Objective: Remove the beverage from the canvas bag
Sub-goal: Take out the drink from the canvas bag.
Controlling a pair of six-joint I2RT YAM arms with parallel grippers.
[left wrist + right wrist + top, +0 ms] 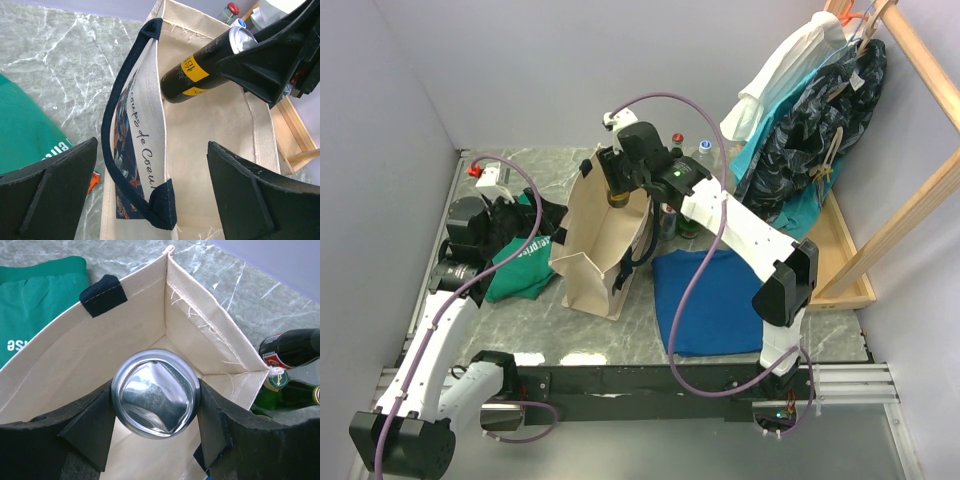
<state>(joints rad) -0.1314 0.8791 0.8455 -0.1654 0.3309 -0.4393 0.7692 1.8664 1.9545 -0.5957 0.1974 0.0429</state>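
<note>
The right claw point(155, 420) is clenched on a black can point(197, 75) with a yellow label, gripping it just below its silver end. The can's lower end sits inside the mouth of the canvas bag point(592, 255), in the middle of the overhead view. The can looks stiff, smooth and probably weighty if full. Holding it across the round body suits it, but a hard squeeze could dent its thin wall. The left claw point(150, 200) hangs released beside the navy handle point(112, 125).

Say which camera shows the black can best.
Left wrist: the can shows its side and yellow label, gripped at the mouth of the canvas bag. Right wrist shows only its silver end; overhead, just a dark sliver.
</note>
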